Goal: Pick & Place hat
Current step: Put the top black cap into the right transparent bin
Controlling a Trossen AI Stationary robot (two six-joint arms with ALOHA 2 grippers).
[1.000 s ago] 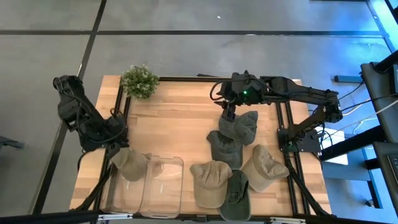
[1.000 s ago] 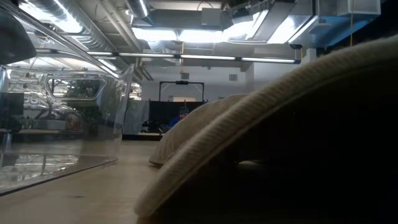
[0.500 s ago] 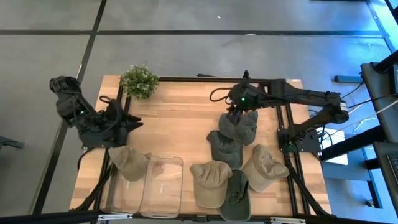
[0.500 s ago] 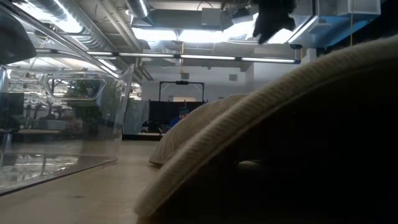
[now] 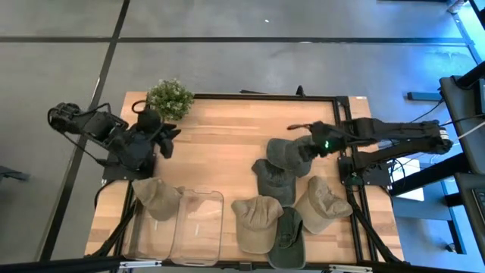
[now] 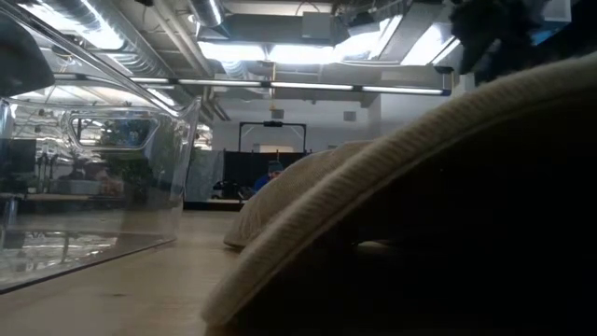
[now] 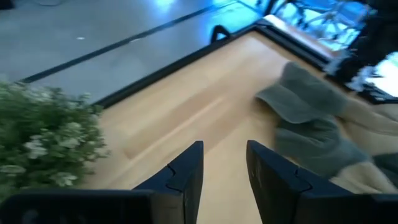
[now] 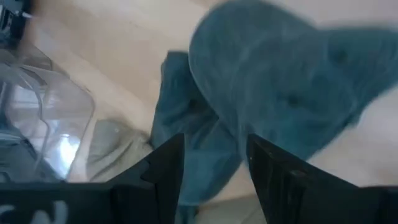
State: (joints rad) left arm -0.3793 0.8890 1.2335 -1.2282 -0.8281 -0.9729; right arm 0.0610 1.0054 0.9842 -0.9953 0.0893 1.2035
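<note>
The left gripper's (image 7: 222, 171) fingers (image 7: 186, 168) were parted, grasping nothing, over bare wooden table (image 5: 220, 144) beside the small green potted plant (image 5: 170, 98). The right gripper's (image 8: 214, 165) fingers (image 8: 166, 163) were likewise spread and empty, above the grey-green cloth cap (image 5: 290, 155). That cap was seen lying on a darker grey cap (image 5: 273, 182); a tan cap (image 5: 155, 199) rested against the clear plastic bin (image 5: 198, 226).

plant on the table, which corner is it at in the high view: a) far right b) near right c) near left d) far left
d: in the high view the plant sits at the table's far left corner, close to the left gripper, while the hats lie toward the right and near side.
</note>
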